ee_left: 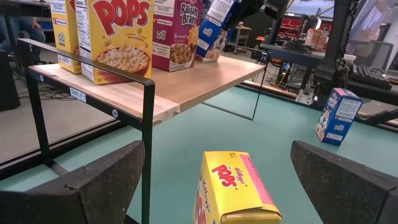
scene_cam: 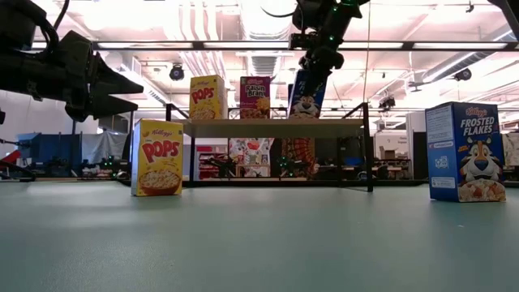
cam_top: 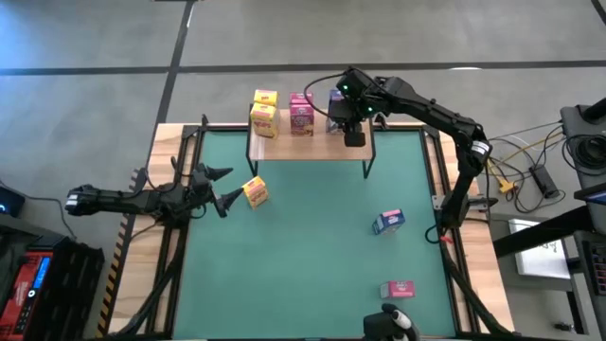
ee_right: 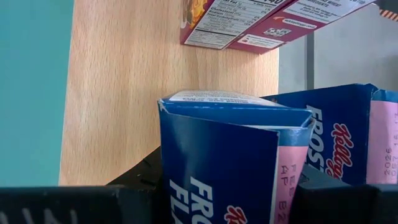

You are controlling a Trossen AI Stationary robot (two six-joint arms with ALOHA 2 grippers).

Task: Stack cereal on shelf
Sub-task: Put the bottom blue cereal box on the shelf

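Note:
The shelf (cam_top: 308, 144) stands at the far middle of the green mat. On it stand two yellow cereal boxes (cam_top: 264, 112) and two pink ones (cam_top: 301, 115). My right gripper (scene_cam: 318, 57) is above the shelf's right part, shut on a blue cereal box (scene_cam: 305, 99). In the right wrist view another blue box (ee_right: 348, 137) shows close beside it. My left gripper (cam_top: 225, 187) waits open and level at the mat's left. A yellow box (ee_left: 235, 183) stands on the mat just beyond its fingertips, untouched. My right gripper pinches the blue box's upper part (ee_right: 224, 186) between its two fingers, one on each broad face. The fingers slant down from above and from the table's right. The box is tilted, and its lower end (scene_cam: 301, 116) is down at the shelf board.
A blue box (cam_top: 388, 222) stands on the mat right of centre, and a pink box (cam_top: 398, 289) near the front right. The shelf's thin black legs (ee_left: 146, 143) come down to the mat. Cables and gear (cam_top: 530, 175) lie off the table's right edge.

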